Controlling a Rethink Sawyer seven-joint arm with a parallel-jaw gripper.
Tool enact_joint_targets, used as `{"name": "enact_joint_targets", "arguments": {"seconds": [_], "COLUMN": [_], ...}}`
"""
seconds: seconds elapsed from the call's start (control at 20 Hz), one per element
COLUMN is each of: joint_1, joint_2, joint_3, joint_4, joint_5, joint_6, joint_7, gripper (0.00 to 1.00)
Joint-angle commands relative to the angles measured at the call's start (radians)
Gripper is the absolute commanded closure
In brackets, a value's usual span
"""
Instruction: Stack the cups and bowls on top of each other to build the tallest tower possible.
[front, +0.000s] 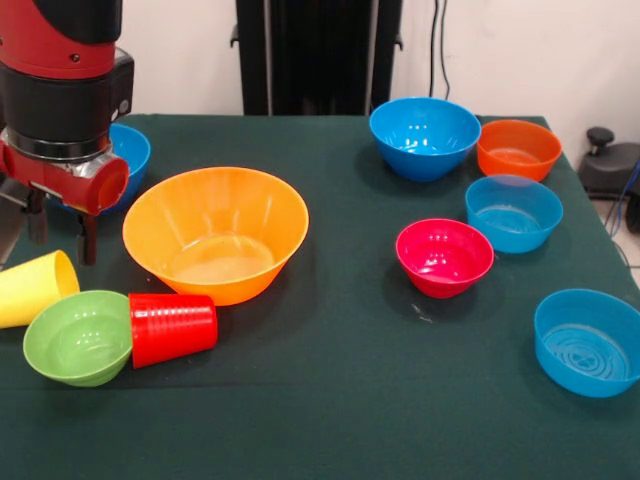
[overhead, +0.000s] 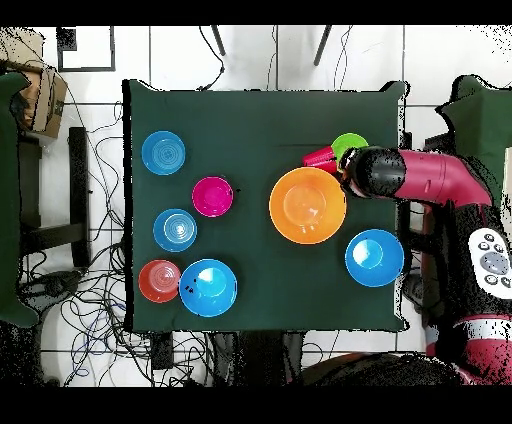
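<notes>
Here the gripper (front: 62, 228) hangs at the table's left edge in the front view, its two dark fingers (front: 88, 238) standing fully apart and holding nothing, tips well above the green cloth. The relation that matters is with the yellow cup (front: 35, 288), which lies on its side just below and beside those tips; its long axis runs slantwise, base toward the left edge of the picture, mouth toward the fingers, so a grasp would likely need the jaws set across that axis. Touching the light green bowl (front: 78, 337) is the red cup (front: 174, 328), also toppled, its axis roughly level and its mouth toward the bowl; it lies a little farther from the fingers. The big yellow-orange bowl (front: 216, 233), evidently the tower's base, sits upright and empty just beside the arm, so no stacking has begun. A deep blue bowl (front: 128, 152) is partly hidden behind the wrist. Well apart on the other side stand another deep blue bowl (front: 424, 136), the orange bowl (front: 518, 148), two paler blue bowls (front: 513, 212) (front: 587, 342) and the pink-red bowl (front: 444, 257), all upright. In the overhead view the arm (overhead: 420, 178) covers the yellow cup.
</notes>
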Motion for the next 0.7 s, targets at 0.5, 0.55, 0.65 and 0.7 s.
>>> {"name": "enact_joint_targets", "arguments": {"seconds": [0.5, 0.55, 0.65, 0.7], "joint_1": [0.058, 0.055, 0.058, 0.059], "joint_2": [0.033, 0.032, 0.033, 0.034], "joint_3": [-0.060, -0.058, -0.063, -0.065], "joint_4": [0.120, 0.124, 0.128, 0.128], "joint_5": [-0.078, -0.075, -0.077, -0.078], "joint_6": [-0.122, -0.127, -0.135, -0.138], "joint_7": [-0.060, -0.065, -0.065, -0.065], "gripper": [0.00, 0.00, 0.00, 0.00]}}
